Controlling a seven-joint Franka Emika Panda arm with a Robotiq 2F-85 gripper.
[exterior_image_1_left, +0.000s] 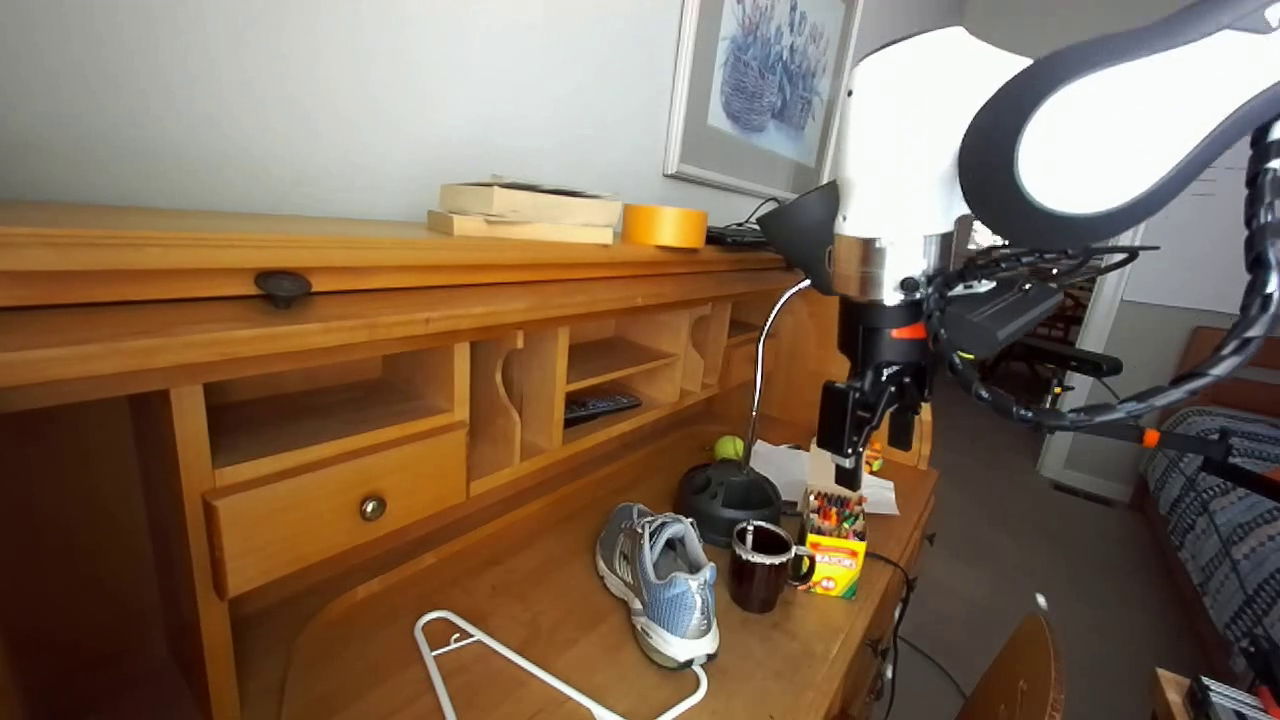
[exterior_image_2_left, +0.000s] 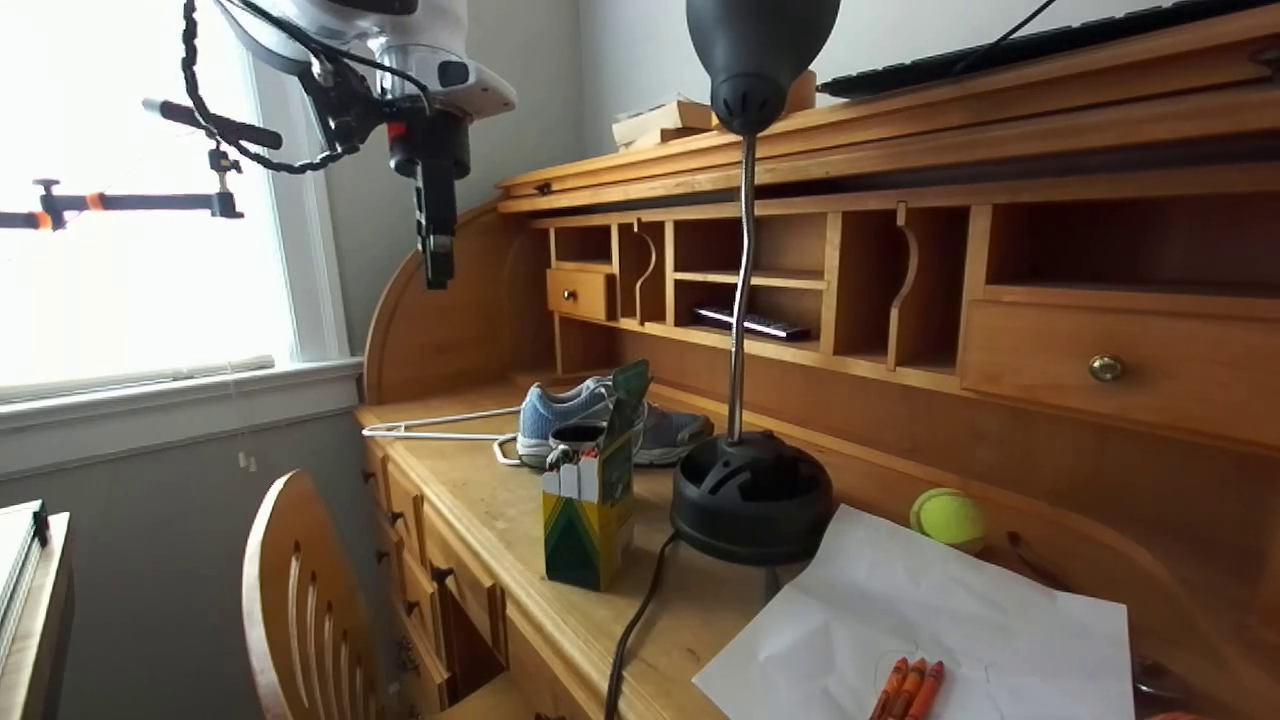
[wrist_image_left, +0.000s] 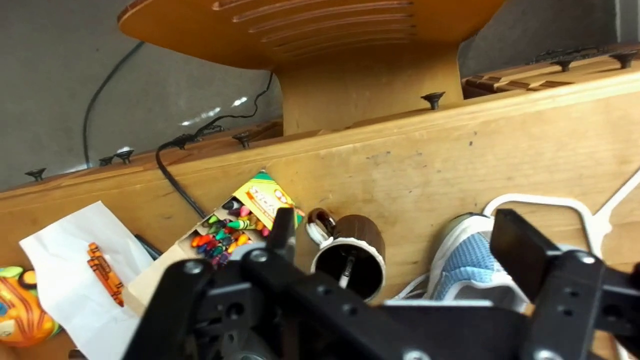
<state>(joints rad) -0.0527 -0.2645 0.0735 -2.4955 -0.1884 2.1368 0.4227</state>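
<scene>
A dark brown mug (wrist_image_left: 361, 232), cylindrical and glossy, with a pale, uneven band round its rim, stands upright on the table (wrist_image_left: 450, 155), whose varnished wood shows fine grain and small dark scuffs. A slim, light-coloured stick (wrist_image_left: 347, 270) leans inside it. Just beside the mug, on its handle side, is the crayon box (exterior_image_1_left: 833, 568), yellow and green printed cardboard, lid raised, packed with many-coloured waxy crayons (wrist_image_left: 225, 240). On the mug's opposite side sits the shoe (exterior_image_1_left: 668, 600), blue-grey mesh with a thick white sole; beyond it from the mug lies the smooth white hanger (wrist_image_left: 597, 227). Past the crayon box from the mug, a creased white paper sheet (exterior_image_2_left: 930, 590) carries three orange crayons (exterior_image_2_left: 907, 690).

The hand (wrist_image_left: 397, 232) hangs in the air, higher than the mug's rim, its two flat black fingers (wrist_image_left: 520, 255) spread wide and clear of everything below; in the wrist view the mug and part of the shoe show between them.
</scene>
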